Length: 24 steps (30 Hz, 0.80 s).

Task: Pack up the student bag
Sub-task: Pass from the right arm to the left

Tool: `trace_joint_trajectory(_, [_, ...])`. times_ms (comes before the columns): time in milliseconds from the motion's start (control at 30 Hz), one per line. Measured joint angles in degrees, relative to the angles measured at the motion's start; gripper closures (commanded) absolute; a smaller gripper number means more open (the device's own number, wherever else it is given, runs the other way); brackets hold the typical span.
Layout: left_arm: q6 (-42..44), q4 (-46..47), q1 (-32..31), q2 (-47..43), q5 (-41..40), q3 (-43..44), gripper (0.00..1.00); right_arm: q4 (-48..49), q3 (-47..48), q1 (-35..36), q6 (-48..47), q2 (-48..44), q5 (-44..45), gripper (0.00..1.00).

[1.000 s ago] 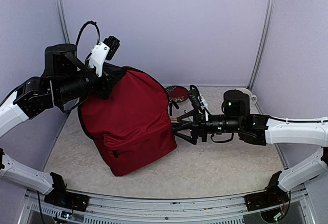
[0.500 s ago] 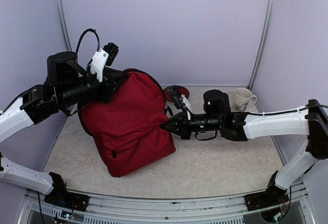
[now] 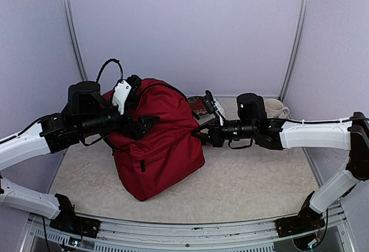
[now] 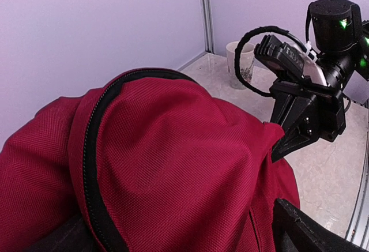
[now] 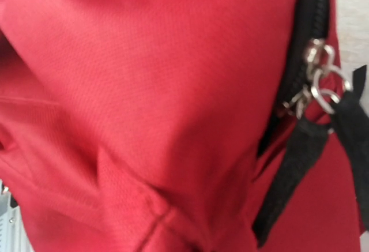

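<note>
- You have the student bag (image 3: 164, 148) standing on the left-centre of the table (image 3: 248, 177). Its top leans toward the back wall and its lower corner points at the front rail (image 3: 190, 229).
- Your left gripper (image 3: 144, 124) sits over the bag's upper left face. In the left wrist view its fingers (image 4: 305, 229) stand spread far apart at the two bottom corners, with red fabric between them and nothing clamped.
- Your right gripper (image 3: 200, 135) meets the bag's right edge with its jaws pressed together. The left wrist view shows the fabric drawn to a small peak at its tip, so it is pinching a fold of the bag.
- Your right wrist view is filled with red cloth. The black zip runs down the right side, and its metal pullers (image 5: 314, 73) hang near the top right.
- A mug (image 3: 275, 109) stands in the back right corner, just behind your right arm and near the right upright post (image 3: 297, 38).
- A dark round object (image 3: 199, 103) lies behind the bag's right shoulder, partly hidden. You cannot tell what it is.
- Bare tabletop shows in front of the bag and across the whole near right.
- On the left, your arm fills the gap between the bag and the side wall.
</note>
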Motion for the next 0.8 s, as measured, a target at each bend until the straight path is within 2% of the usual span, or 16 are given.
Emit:
trace_joint_trajectory(133, [-1.3, -0.2, 0.5, 1.0, 1.1, 0.0, 0.01, -2.3, 0.0, -0.2, -1.6, -1.4, 0.7, 1.00])
trace_joint_trajectory(267, [-0.6, -0.9, 0.2, -0.2, 2.9, -0.2, 0.18, -3.2, 0.0, -0.7, -2.4, -2.4, 1.4, 1.00])
trace_joint_trajectory(333, [1.4, -1.0, -1.3, -2.5, 3.1, -1.4, 0.20, -3.3, 0.0, -1.1, -2.4, -2.4, 1.9, 1.00])
trace_joint_trajectory(500, [8.0, -1.6, -9.8, -8.8, 3.5, -5.2, 0.13, -3.4, 0.0, -1.7, -2.7, -2.4, 2.8, 1.00])
trace_joint_trajectory(633, [11.3, -2.8, -10.8, -9.2, 4.3, -5.5, 0.02, -3.2, 0.0, -2.6, -2.8, -2.3, 3.2, 1.00])
trace_joint_trajectory(800, [12.9, -4.9, -10.5, -3.8, 1.5, -5.5, 0.01, -3.1, 0.1, -3.2, -2.8, -1.9, 3.6, 1.00])
